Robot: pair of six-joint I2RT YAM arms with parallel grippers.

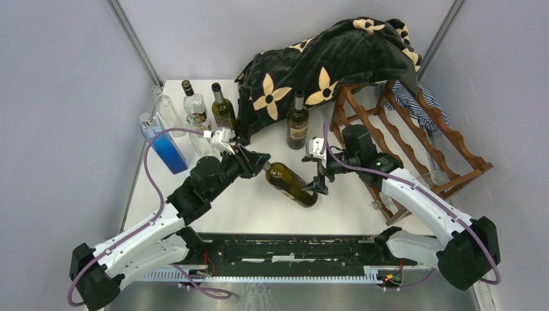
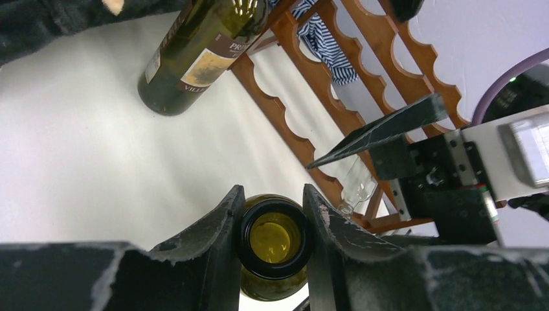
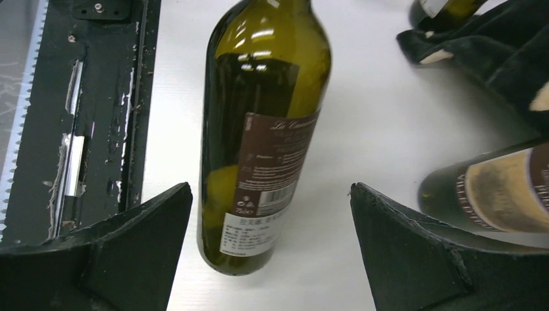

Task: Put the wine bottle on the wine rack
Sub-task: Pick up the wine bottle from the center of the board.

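Note:
The wine bottle point(image 1: 291, 183), olive green with a brown label, is held slanted above the middle of the table. My left gripper point(image 1: 264, 165) is shut on its neck; the left wrist view shows the open mouth point(image 2: 275, 236) pinched between both fingers. My right gripper point(image 1: 318, 181) hangs open over the bottle's base end. In the right wrist view the bottle point(image 3: 262, 129) sits between the wide-apart fingers point(image 3: 149, 227), touching neither. The wine rack point(image 1: 414, 139), dark reddish-brown with scalloped rails, stands at the right, partly under a blanket.
A black blanket with tan flowers point(image 1: 324, 65) drapes over the rack's back. A dark bottle point(image 1: 298, 123) stands just behind my grippers. Two more wine bottles point(image 1: 223, 107), a clear one point(image 1: 165, 110) and a blue one point(image 1: 165, 146) stand back left. A clear bottle point(image 2: 356, 188) lies low in the rack.

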